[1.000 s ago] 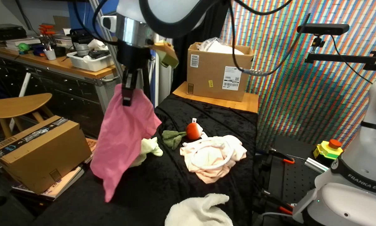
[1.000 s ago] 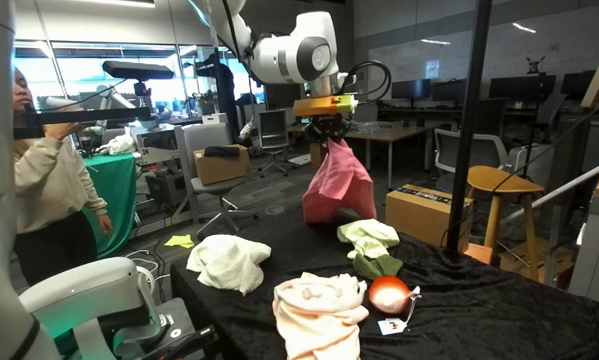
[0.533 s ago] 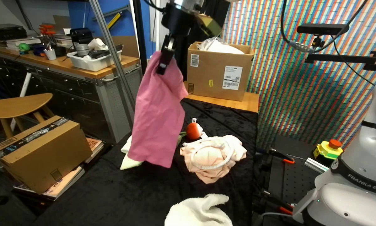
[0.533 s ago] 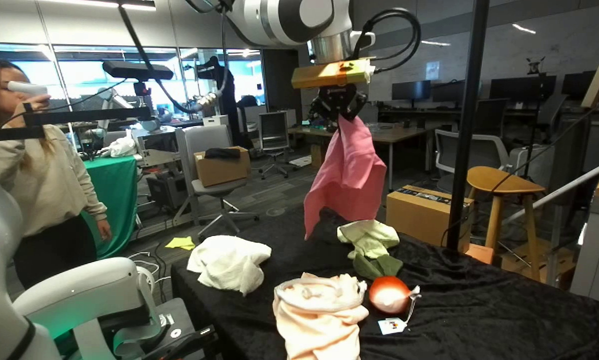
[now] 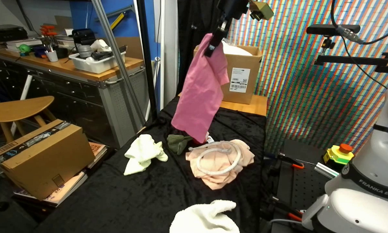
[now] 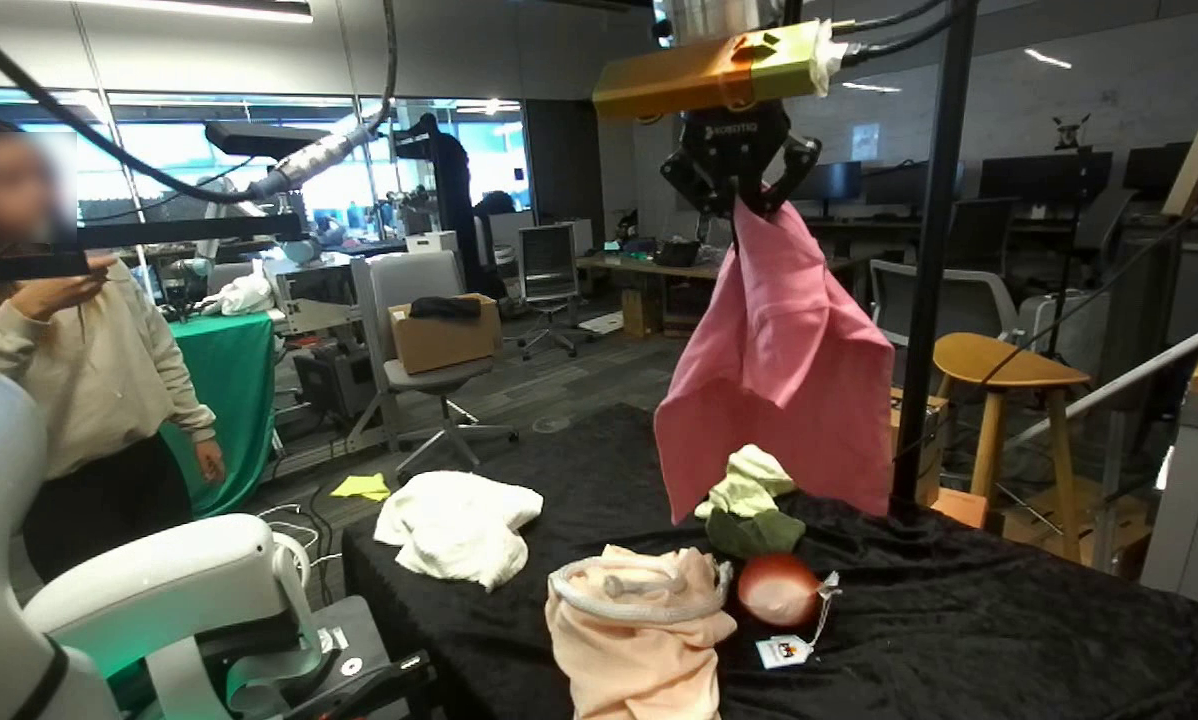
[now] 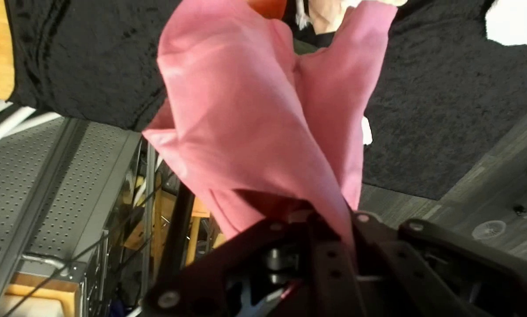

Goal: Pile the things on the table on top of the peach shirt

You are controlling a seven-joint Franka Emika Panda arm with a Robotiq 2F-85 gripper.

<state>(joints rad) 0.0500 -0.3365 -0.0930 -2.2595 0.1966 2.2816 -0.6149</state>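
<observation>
Above the table (image 5: 142,200), the end effector (image 5: 210,50) grips a limp, creased pink garment (image 5: 200,94).

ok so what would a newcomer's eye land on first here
Probably the bright pink garment, hanging from the closed gripper over the black-covered table. Next, likely the multicoloured backdrop filling the background of an exterior view. On the table, the round red item beside the peach shirt also stands out.

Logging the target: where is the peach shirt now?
In an exterior view, the peach shirt lies on the table at bottom centre, just left of the round red item and below right of the white cloth.
</observation>
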